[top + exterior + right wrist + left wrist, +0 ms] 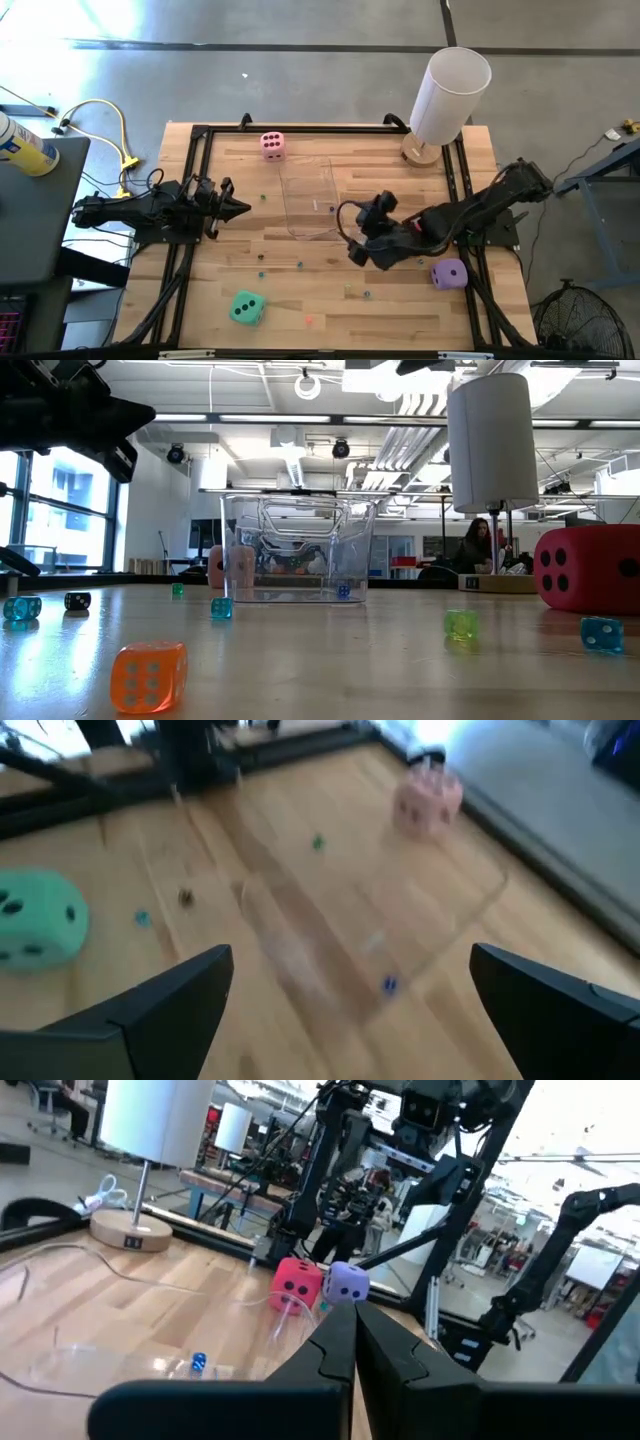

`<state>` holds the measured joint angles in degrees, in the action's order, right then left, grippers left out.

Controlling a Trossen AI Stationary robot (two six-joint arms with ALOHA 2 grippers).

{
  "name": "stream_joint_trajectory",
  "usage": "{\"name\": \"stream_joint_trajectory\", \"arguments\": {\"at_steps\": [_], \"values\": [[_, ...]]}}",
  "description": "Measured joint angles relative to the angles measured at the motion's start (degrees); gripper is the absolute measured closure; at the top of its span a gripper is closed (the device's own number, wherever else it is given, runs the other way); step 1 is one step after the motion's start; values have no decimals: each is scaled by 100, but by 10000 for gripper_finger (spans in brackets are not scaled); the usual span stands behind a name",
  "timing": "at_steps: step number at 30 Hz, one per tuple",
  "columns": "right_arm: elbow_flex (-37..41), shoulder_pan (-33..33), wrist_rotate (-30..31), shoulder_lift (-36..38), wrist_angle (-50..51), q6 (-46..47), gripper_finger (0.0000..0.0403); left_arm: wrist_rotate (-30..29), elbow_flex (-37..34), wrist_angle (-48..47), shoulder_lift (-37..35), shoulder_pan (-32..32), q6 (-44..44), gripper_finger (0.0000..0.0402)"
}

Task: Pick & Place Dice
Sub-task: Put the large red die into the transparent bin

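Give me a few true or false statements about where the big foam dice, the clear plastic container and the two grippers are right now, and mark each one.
1. The pink foam die sits inside the clear plastic container. False: it rests on the wooden table, outside the container.
2. The right gripper is open. True.
3. The teal-green foam die is held by the left gripper. False: it lies free on the table, and that gripper is shut and empty.
4. The purple foam die lies on the table beside the right arm. True.
5. The white cylindrical lamp stands at a table corner. True.
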<state>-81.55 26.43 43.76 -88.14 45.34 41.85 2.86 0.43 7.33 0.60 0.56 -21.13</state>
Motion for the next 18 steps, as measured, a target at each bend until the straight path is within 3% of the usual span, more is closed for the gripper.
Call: {"name": "stream_joint_trajectory", "arguments": {"at_steps": [5,10,18], "values": [[-69,255,-1003,101,1538,2021,3,-12,0,0,0,0,606,401],[-66,331,-2119,70,3239,3670,3,-9,0,-2,0,0,628,401],[97,246,-2539,50,3740,4519,3,5,0,-155,0,0,609,401]]}}
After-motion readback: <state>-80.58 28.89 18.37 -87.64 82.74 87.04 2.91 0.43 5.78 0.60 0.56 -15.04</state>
